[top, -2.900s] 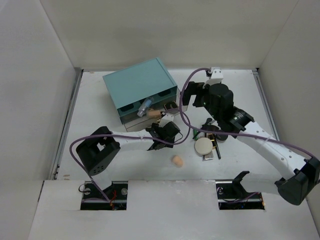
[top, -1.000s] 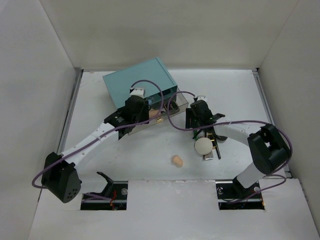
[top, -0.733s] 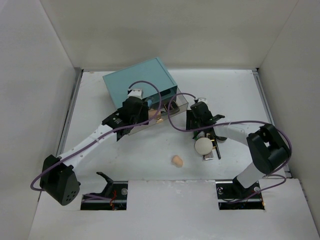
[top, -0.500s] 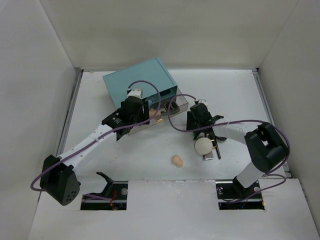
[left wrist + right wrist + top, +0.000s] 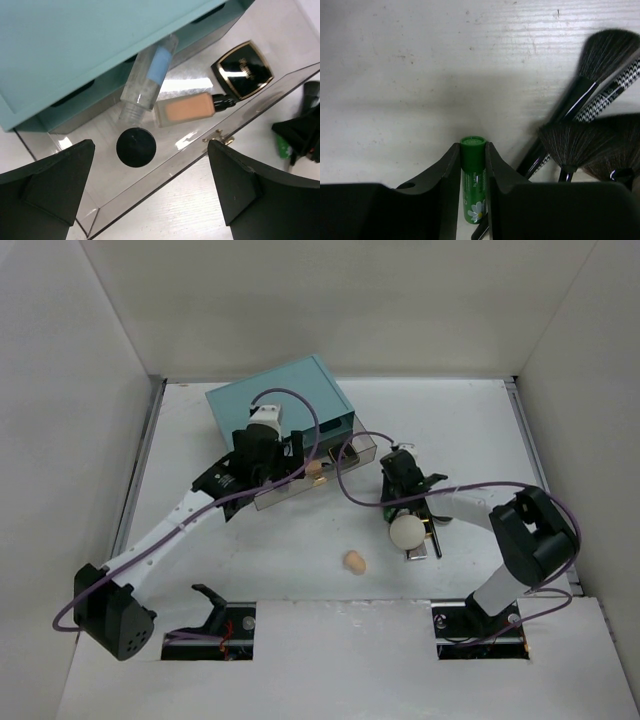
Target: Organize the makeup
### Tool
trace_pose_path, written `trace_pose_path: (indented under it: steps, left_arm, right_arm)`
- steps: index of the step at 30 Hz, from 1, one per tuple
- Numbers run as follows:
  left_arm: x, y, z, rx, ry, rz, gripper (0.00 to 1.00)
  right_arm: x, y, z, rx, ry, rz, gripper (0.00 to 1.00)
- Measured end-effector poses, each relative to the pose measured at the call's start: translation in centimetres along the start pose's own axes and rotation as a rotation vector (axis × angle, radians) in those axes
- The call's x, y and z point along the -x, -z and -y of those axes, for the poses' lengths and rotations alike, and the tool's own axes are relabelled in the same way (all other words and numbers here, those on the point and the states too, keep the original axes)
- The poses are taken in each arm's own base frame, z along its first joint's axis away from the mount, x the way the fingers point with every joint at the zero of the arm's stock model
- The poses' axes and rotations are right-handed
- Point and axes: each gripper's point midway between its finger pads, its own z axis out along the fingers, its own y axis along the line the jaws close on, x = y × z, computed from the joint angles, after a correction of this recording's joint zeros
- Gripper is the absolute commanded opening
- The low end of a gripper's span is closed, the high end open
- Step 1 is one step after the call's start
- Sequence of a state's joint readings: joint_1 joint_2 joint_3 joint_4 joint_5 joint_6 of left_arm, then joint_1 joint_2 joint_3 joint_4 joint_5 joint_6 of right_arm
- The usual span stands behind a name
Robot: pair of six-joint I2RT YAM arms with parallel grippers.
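My left gripper (image 5: 150, 185) hangs open above the clear pulled-out drawer (image 5: 165, 167) of the teal box (image 5: 280, 405). In the drawer lie a clear bottle (image 5: 150, 75) with a blue label and a black round cap, a tan tube (image 5: 187, 109) and a black square compact (image 5: 242, 69). My right gripper (image 5: 473, 150) is shut on a green tube (image 5: 473, 175) with a daisy print, lying on the table. In the top view a cream round puff (image 5: 406, 531) rests just below my right gripper (image 5: 395, 505), and a peach sponge (image 5: 354, 561) lies alone nearer the front.
Black makeup brushes (image 5: 590, 95) fan out right beside the green tube. A flat mirrored compact (image 5: 422, 546) lies under the puff. White walls (image 5: 90, 390) close in the table on three sides, and both arm bases sit at the near edge.
My left gripper has opened and drawn back a little toward the teal box. My right gripper has closed on the green tube.
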State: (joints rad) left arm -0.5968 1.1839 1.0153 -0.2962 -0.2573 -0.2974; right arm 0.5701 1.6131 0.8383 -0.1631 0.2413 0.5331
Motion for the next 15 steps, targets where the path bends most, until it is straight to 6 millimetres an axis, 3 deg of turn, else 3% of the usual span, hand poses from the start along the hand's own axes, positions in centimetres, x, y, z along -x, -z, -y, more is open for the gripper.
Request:
trace_pose_path:
  steps: [3, 6, 10, 15]
  left_arm:
    - [1.6, 1.2, -0.2, -0.015, 0.019, 0.058, 1.00]
    - [3.0, 2.2, -1.0, -0.008, 0.044, 0.107, 1.00]
    - [3.8, 2.7, -2.4, 0.018, 0.071, 0.139, 1.00]
    - [2.9, 3.4, -3.5, 0.030, 0.083, 0.148, 1.00]
  right_arm:
    - [0.2, 1.2, -0.3, 0.011, 0.010, 0.006, 0.11]
    - [2.3, 4.2, -1.3, 0.059, 0.006, 0.069, 0.09]
    - [8.7, 10.7, -4.0, 0.188, -0.015, 0.262, 0.09]
    - [17.2, 19.6, -8.0, 0.358, -0.029, 0.513, 0.09]
